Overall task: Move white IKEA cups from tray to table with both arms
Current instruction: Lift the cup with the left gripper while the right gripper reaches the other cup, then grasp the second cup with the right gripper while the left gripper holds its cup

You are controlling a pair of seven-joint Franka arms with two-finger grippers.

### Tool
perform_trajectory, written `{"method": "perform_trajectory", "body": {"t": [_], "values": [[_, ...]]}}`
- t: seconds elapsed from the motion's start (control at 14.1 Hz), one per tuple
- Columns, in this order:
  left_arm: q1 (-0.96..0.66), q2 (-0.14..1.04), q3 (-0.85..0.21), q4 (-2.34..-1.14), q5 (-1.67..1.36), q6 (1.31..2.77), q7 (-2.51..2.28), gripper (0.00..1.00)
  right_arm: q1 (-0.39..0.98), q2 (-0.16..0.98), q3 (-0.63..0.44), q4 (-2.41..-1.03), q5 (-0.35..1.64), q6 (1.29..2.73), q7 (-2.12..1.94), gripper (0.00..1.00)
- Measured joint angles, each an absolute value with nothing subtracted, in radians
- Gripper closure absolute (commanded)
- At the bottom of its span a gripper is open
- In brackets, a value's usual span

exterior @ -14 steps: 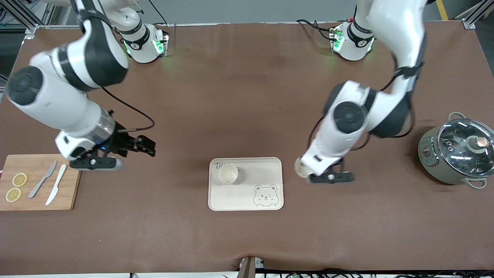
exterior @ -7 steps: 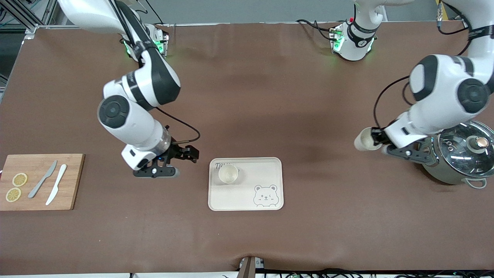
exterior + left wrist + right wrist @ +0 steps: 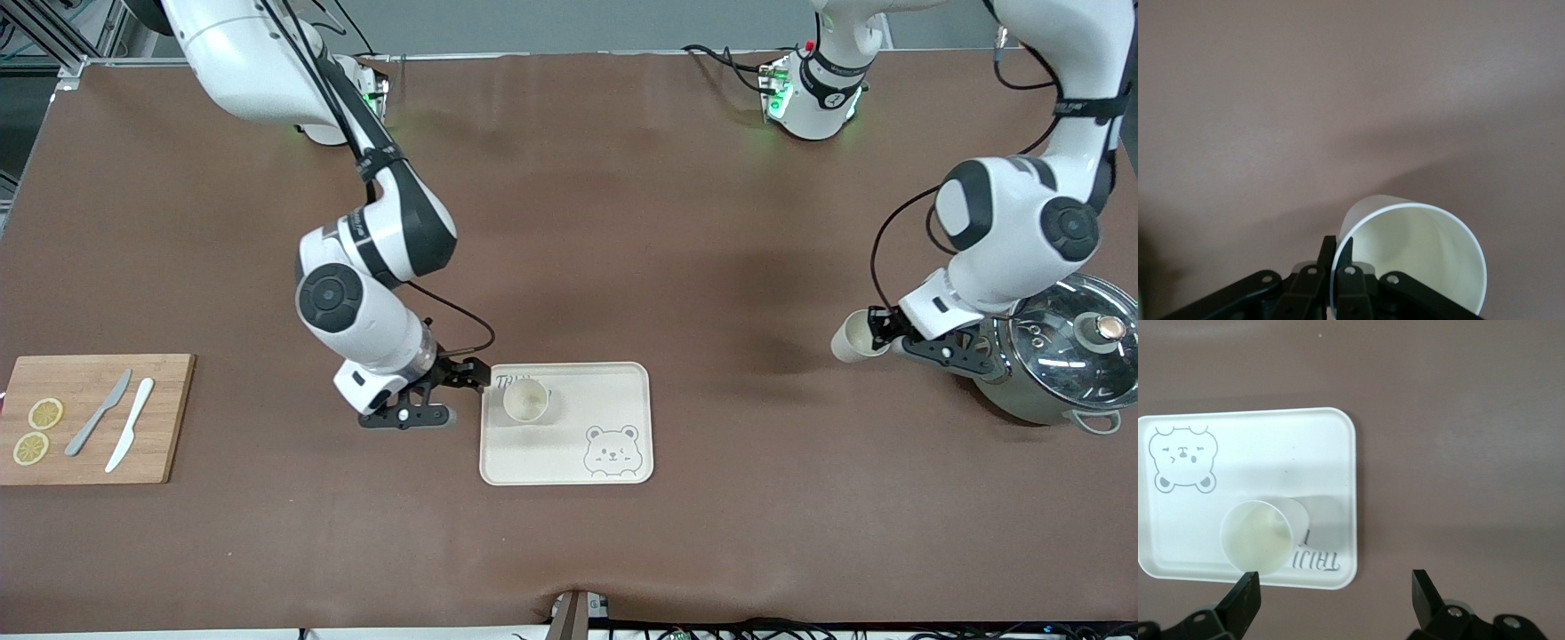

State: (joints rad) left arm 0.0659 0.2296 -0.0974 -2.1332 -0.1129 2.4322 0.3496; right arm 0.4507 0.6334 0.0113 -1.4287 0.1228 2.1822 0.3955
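Observation:
One white cup [image 3: 524, 400] stands upright on the bear-printed tray [image 3: 613, 391], in the corner by the printed lettering. My right gripper [image 3: 469, 374] is open and empty, well above the table near that corner of the tray. In the right wrist view the cup [image 3: 1258, 537] and the tray [image 3: 1271, 447] lie just ahead of the open right gripper [image 3: 1333, 587]. My left gripper [image 3: 878, 334] is shut on the rim of the second white cup [image 3: 853, 338] and holds it tilted over bare table beside the pot. The left wrist view shows this cup [image 3: 1418, 257] pinched at its wall by the gripper [image 3: 1338, 248].
A grey-green pot with a glass lid [image 3: 1058, 347] stands at the left arm's end of the table, close to the left hand. A wooden cutting board [image 3: 89, 444] with two knives and two lemon slices lies at the right arm's end.
My right gripper has moved from by the cutting board to the tray's corner. My left gripper has carried its cup from beside the tray to beside the pot.

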Motion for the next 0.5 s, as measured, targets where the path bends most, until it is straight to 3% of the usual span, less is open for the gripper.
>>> {"method": "perform_trajectory", "body": {"t": [0.5], "values": [[0.066,0.337,-0.098,-2.133,-0.113,2.516,0.35,1.0,0.49,0.718,0.01,-1.407,0.123,2.268,0.424,0.0]]}}
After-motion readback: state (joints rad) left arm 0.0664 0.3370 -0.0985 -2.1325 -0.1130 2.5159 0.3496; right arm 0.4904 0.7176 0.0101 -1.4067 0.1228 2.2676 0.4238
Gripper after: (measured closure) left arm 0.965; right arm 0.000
